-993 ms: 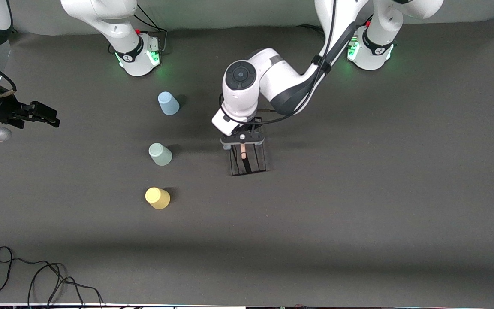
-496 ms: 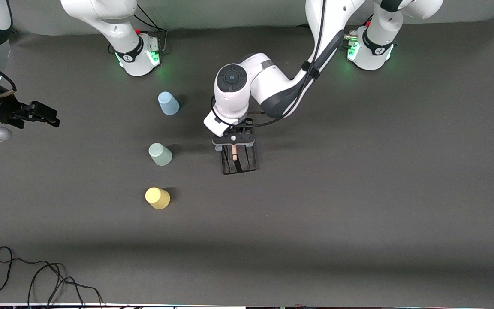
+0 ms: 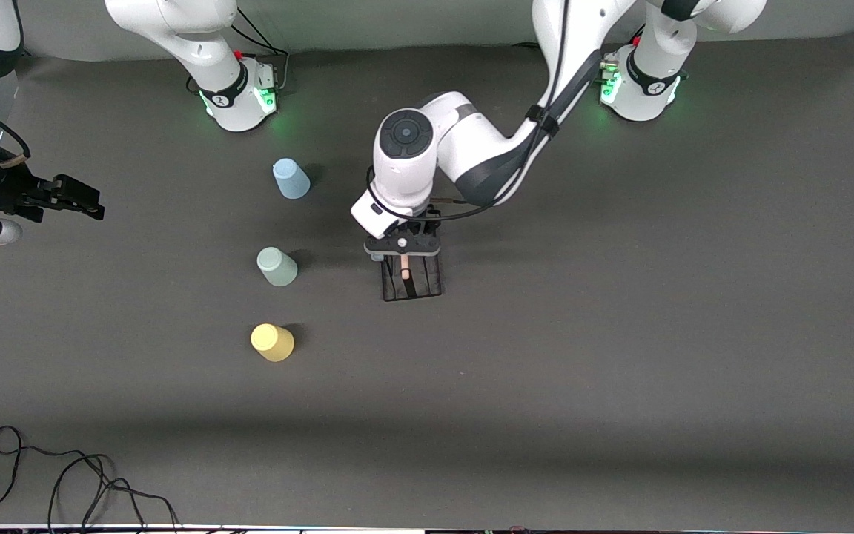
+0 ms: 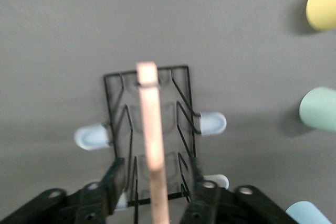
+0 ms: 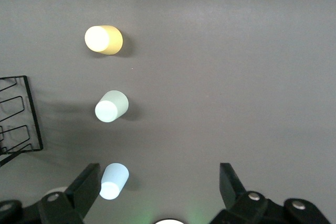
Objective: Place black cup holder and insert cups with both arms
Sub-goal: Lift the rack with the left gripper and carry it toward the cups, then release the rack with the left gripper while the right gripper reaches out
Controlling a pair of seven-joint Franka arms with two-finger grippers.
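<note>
The black cup holder rests on the table near its middle, its wooden rod handle pointing up. My left gripper hangs over the handle, open, with a finger on each side of the rod and a gap at both. Three cups stand in a row toward the right arm's end: light blue, mint green and yellow, the yellow one nearest the front camera. My right gripper waits high up past the cups, open and empty, looking down on them.
Both green-lit arm bases stand along the table's back edge. A loose black cable lies at the near corner on the right arm's end. The left arm's wrist hangs over the table above the holder.
The left arm carried the cup holder a little toward the right arm's end and set it down. Its fingers have now opened off the rod handle. The right arm has not moved.
</note>
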